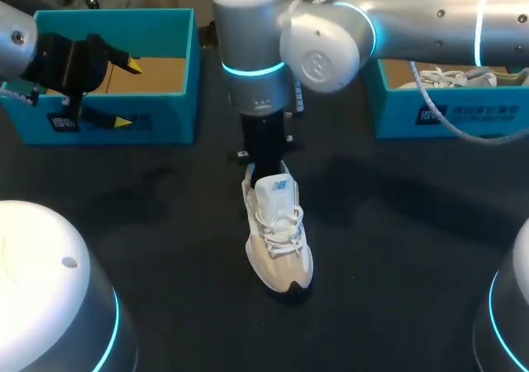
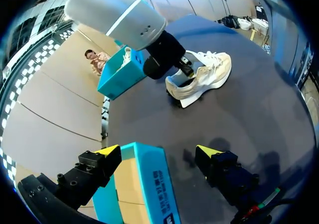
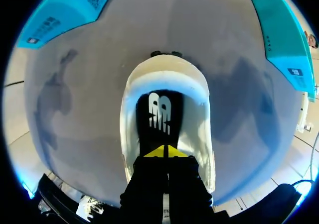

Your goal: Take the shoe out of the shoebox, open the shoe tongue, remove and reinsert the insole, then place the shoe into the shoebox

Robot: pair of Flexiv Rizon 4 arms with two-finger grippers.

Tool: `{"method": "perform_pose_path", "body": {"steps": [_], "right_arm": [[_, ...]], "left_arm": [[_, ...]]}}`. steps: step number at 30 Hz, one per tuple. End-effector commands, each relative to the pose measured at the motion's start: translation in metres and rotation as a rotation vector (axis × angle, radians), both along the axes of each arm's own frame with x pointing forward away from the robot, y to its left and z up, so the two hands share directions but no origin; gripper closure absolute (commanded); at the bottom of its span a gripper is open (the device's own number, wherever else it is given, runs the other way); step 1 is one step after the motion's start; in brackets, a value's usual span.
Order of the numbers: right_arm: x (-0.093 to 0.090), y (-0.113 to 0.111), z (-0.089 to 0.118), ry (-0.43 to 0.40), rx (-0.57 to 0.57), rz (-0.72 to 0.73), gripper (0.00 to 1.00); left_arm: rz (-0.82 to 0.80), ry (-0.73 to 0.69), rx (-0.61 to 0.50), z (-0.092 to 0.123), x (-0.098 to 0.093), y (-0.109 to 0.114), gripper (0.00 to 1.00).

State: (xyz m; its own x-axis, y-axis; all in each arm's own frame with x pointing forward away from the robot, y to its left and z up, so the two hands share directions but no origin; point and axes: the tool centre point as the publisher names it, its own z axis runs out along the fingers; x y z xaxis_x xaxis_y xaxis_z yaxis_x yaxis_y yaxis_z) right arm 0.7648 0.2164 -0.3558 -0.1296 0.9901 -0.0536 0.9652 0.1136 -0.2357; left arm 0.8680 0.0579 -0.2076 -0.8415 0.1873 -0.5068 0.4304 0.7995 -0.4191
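A white lace-up shoe [image 1: 278, 236] [image 2: 204, 74] stands upright on the dark table, toe toward the front edge; it also shows ahead of my left gripper. My right gripper [image 3: 164, 152] comes straight down into the shoe's opening [image 3: 164, 79]. Its yellow tips are pressed together, shut, just above the black insole [image 3: 160, 112] with a white logo; nothing shows between them. My left gripper [image 1: 127, 91] hangs open over the front wall of the left blue shoebox [image 1: 190, 58]. That wall [image 2: 149, 184] lies between its spread fingers [image 2: 107, 150], untouched.
A second blue box [image 1: 397, 112] at the back right holds another white shoe [image 1: 455, 78]. My right arm [image 1: 397, 25] spans from the right to the middle. Both blue boxes flank the shoe [image 3: 65, 10] [image 3: 284, 35].
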Motion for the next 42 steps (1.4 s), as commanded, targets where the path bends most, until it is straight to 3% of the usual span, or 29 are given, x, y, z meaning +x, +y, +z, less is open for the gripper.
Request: {"method": "perform_pose_path", "body": {"steps": [1,4,5,6,7,8,9,10,11,27,36,42], "right_arm": [[-0.003,-0.001,0.000,0.023,-0.006,-0.006,1.00],[-0.004,-0.003,-0.001,0.038,0.007,-0.006,1.00],[-0.004,-0.003,-0.002,0.044,0.006,-0.005,0.87],[-0.004,-0.003,-0.002,0.051,0.010,-0.003,0.62],[-0.004,-0.003,-0.002,0.055,0.012,-0.002,0.51],[-0.004,-0.003,-0.002,0.056,0.011,-0.002,0.51],[-0.004,-0.003,-0.003,0.057,0.012,-0.002,0.40],[-0.004,-0.003,-0.003,0.059,0.013,-0.002,0.23],[-0.004,-0.003,-0.004,0.059,0.014,-0.002,0.00],[-0.007,0.002,-0.009,0.058,0.030,0.005,0.00],[-0.010,0.002,-0.002,0.038,0.013,-0.011,0.00],[-0.014,0.004,0.016,0.007,-0.013,-0.027,0.00]], "left_arm": [[0.001,0.000,0.003,0.000,-0.001,0.000,0.00],[0.001,0.000,0.003,0.000,-0.001,0.000,0.00],[0.001,0.000,0.003,0.000,-0.001,0.000,0.00],[0.001,0.000,0.003,0.000,-0.001,0.000,0.00],[0.001,0.000,0.003,0.000,-0.001,0.000,0.00],[0.001,0.000,0.003,0.000,-0.001,0.000,0.00],[0.001,0.000,0.003,0.000,-0.001,0.000,0.00],[0.001,0.000,0.003,0.000,-0.001,0.000,0.00],[0.001,0.000,0.003,0.000,-0.001,0.000,0.00],[0.001,0.000,0.003,0.000,-0.001,0.000,0.00],[0.001,0.000,0.003,0.000,-0.001,0.000,0.00],[0.001,0.000,0.003,0.000,-0.001,0.000,0.00]]}}
